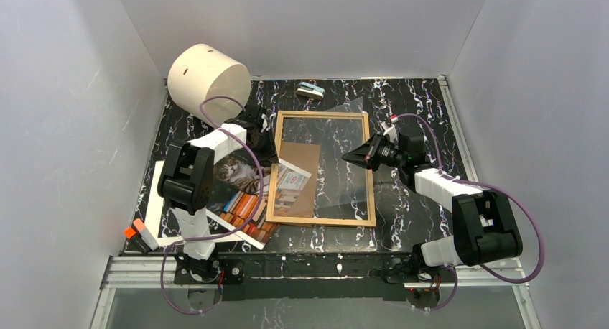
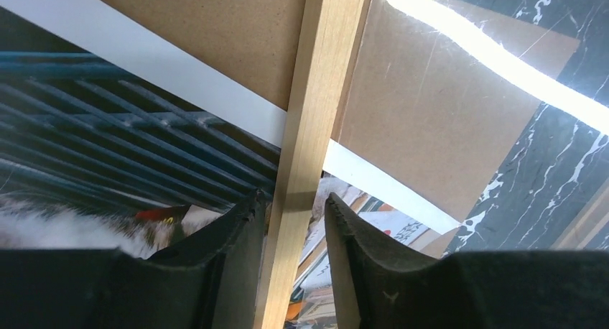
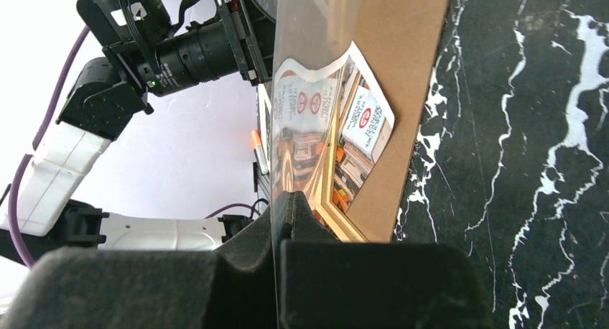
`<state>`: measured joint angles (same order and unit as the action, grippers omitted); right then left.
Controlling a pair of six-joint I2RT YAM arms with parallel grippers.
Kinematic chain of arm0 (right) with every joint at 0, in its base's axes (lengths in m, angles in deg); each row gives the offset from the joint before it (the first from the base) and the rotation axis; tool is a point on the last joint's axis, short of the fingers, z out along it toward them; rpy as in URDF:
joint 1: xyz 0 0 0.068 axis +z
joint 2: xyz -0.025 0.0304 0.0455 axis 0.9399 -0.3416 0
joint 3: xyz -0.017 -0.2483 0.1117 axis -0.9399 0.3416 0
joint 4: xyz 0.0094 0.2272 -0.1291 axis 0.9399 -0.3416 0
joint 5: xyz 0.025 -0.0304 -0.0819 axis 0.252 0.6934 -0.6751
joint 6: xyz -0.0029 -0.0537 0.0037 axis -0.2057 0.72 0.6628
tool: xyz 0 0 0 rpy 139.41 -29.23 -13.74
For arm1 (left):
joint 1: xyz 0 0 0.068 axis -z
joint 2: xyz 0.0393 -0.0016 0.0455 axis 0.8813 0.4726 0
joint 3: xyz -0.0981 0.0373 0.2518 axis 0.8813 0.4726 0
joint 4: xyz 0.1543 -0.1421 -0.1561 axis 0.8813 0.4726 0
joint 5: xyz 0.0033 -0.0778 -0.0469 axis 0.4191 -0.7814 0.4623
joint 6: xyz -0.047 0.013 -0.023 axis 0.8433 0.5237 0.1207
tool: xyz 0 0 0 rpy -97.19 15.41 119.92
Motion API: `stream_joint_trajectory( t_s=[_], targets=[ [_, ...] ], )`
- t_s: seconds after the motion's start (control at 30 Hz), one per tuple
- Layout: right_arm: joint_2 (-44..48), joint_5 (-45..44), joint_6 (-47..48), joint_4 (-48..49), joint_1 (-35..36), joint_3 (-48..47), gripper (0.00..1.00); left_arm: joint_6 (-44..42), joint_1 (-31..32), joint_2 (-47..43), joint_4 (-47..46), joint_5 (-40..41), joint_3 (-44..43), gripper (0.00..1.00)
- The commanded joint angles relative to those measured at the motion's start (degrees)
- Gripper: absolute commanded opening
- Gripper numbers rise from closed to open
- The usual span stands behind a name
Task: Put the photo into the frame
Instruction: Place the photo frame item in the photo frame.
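The frame [image 1: 370, 167], with thin light-wood edges, lies flat mid-table. The photo [image 1: 240, 189], a cat on coloured books, lies left of it, and its right part passes under the frame's left rail [image 2: 305, 106] onto the brown backing board [image 1: 305, 182]. My left gripper [image 1: 271, 154] is at that rail, with its jaws on either side of the wood and a narrow gap on the right side [image 2: 291, 203]. My right gripper [image 1: 353, 156] is shut on the edge of the clear glazing sheet [image 3: 309, 49] and holds it tilted up over the frame. The photo's corner [image 3: 359, 121] shows beneath the sheet.
A white mat sheet [image 1: 153, 200] lies under the photo at the left. A cream cylinder [image 1: 208, 74] stands at the back left. A small blue-and-white object [image 1: 310, 90] lies behind the frame. An orange-capped marker [image 1: 138, 234] sits at the front left corner.
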<state>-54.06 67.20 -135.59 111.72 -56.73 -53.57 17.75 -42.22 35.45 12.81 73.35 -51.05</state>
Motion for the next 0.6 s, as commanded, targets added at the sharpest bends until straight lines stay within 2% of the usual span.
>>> stream_joint_trajectory(
  t_s=[0.0, 0.1, 0.2, 0.37, 0.57],
  targets=[
    [1.2, 1.9, 2.4, 2.6, 1.2, -3.5, 0.01, -0.3, -0.1, -5.0, 1.8, 2.1, -0.1, 0.36],
    [1.2, 1.5, 4.1, 1.7, 2.2, -4.4, 0.01, -0.2, -0.1, -6.1, 2.1, 2.2, -0.8, 0.42],
    [1.1, 0.9, 5.5, 1.1, 2.7, -5.0, 0.01, -0.4, -0.1, -6.8, 2.6, 2.8, -1.1, 0.43],
    [0.6, 0.4, 6.4, 0.8, 3.2, -6.1, 0.02, -1.3, -0.1, -5.5, 3.6, 3.9, -0.4, 0.31],
    [0.7, 0.9, 6.2, 2.2, 4.0, -7.0, 0.01, -1.3, -0.1, -3.8, 3.6, 3.3, 0.7, 0.25]
  ],
)
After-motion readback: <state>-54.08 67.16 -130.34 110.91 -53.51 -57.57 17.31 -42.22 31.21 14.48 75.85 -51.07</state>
